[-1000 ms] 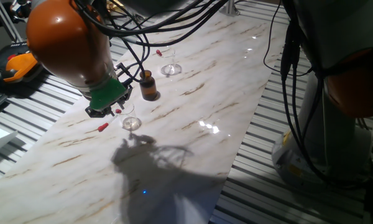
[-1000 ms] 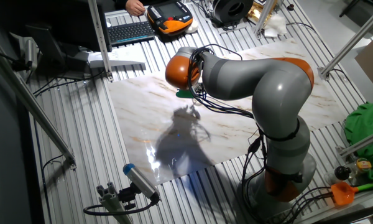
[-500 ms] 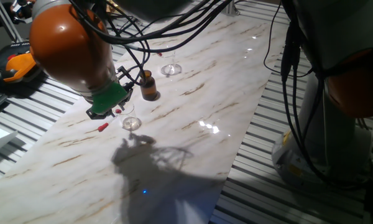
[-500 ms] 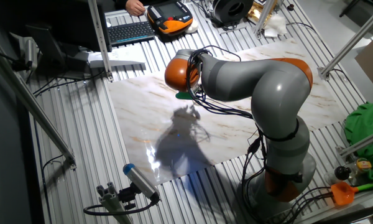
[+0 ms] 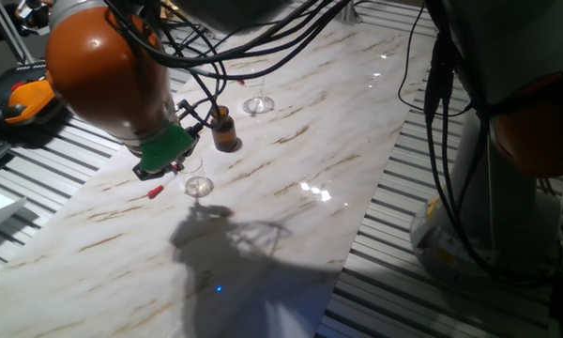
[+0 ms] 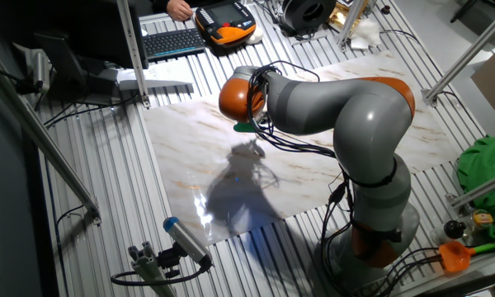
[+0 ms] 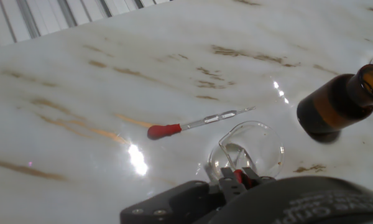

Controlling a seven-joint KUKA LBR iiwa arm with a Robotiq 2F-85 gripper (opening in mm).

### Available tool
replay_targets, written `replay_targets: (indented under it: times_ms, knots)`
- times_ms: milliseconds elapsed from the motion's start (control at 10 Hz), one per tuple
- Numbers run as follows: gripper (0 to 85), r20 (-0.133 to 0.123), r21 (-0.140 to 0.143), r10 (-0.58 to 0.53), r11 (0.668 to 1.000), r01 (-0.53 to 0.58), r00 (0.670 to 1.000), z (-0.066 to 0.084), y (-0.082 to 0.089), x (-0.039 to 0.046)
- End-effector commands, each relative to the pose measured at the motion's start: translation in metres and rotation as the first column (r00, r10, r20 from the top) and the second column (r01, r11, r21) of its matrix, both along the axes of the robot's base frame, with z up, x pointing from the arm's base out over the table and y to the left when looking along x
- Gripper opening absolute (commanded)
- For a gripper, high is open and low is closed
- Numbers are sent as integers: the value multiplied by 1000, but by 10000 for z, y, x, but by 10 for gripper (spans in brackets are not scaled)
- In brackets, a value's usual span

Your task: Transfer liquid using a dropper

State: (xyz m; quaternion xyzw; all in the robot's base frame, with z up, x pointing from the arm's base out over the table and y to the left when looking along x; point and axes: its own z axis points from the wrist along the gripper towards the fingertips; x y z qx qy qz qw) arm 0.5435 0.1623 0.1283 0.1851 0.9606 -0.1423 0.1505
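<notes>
My gripper (image 5: pixel 176 167) hangs low over a small clear glass (image 5: pixel 199 186) on the marble table. In the hand view the gripper (image 7: pixel 237 177) is shut on the red bulb of a dropper (image 7: pixel 239 173), right above that glass (image 7: pixel 261 129). The held dropper's tube is hidden. An open brown bottle (image 5: pixel 225 133) stands just behind the glass, at the right in the hand view (image 7: pixel 336 104). A second dropper (image 5: pixel 156 192) with a red bulb lies flat on the table to the left of the glass (image 7: pixel 193 124).
Another clear glass (image 5: pixel 258 104) stands farther back beyond the bottle, with a small red piece (image 5: pixel 239 80) near it. The marble top (image 5: pixel 300 216) is edged by ribbed metal. A keyboard and an orange pendant (image 6: pixel 227 21) lie beyond the far edge.
The hand has sunk slightly over the last second. The objects on the table have not moved.
</notes>
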Motion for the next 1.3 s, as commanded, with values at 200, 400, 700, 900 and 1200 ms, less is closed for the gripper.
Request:
replay_targets:
  times_ms: [200,400,700,900,1200]
  knots:
    - [0,-66,10,51,999,-50,997,143,-7,15]
    - [0,-76,6,65,998,-64,995,194,-11,22]
    - [0,-83,22,71,997,-70,994,223,-22,44]
    - [0,-80,30,71,997,-69,994,227,-17,38]
    - [0,-80,33,71,997,-69,994,229,-12,31]
